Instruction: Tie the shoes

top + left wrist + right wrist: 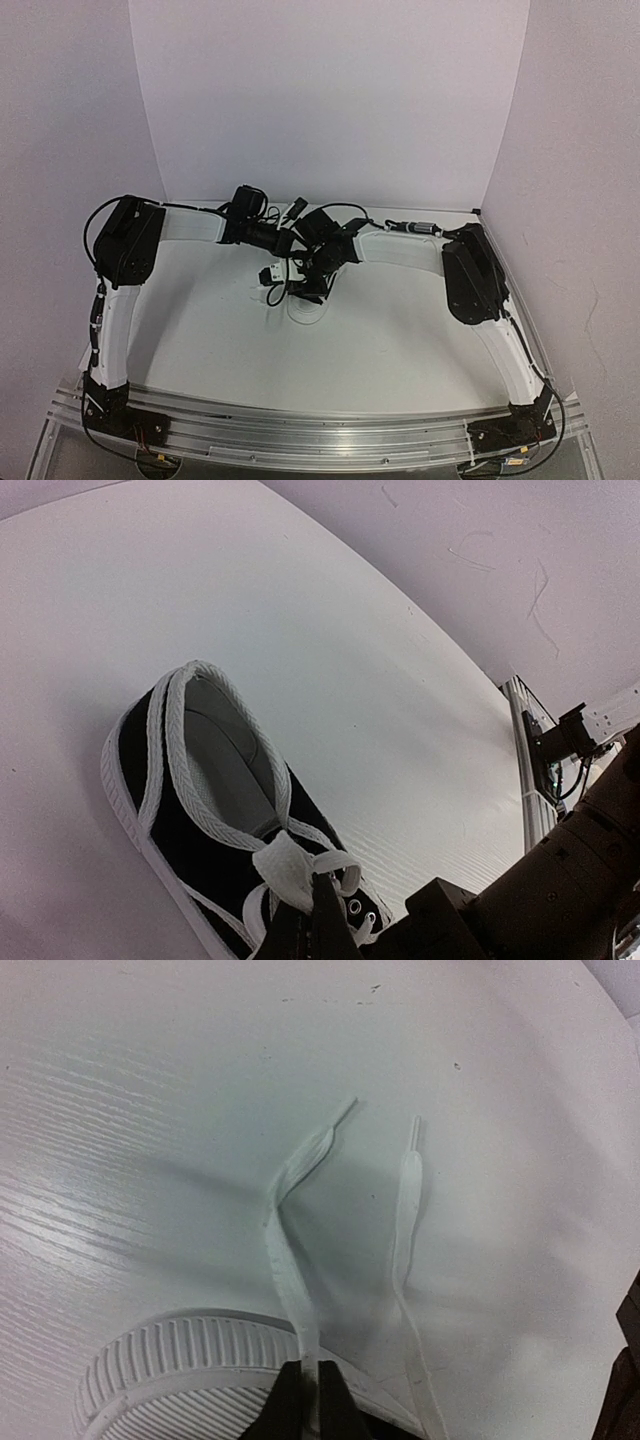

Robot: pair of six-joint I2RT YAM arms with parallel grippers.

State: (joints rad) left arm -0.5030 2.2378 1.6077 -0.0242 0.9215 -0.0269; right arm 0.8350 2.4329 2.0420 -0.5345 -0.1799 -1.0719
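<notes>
The black sneaker (190, 810) with white trim lies on the table, its opening facing the left wrist camera. In the top view only its white toe cap (303, 310) shows under both grippers. My left gripper (315, 920) is shut on a loop of white lace (290, 865) at the shoe's tongue. My right gripper (309, 1400) is shut on one white lace (285, 1250) just above the ribbed toe cap (180, 1360). That lace runs out over the table. The second lace (405, 1220) lies loose beside it.
The white table (400, 330) is enclosed by white walls on three sides. A metal rail (300, 430) runs along the near edge. The right arm's black body (540, 880) crowds the left wrist view's lower right. Cables (410, 226) run along the arms.
</notes>
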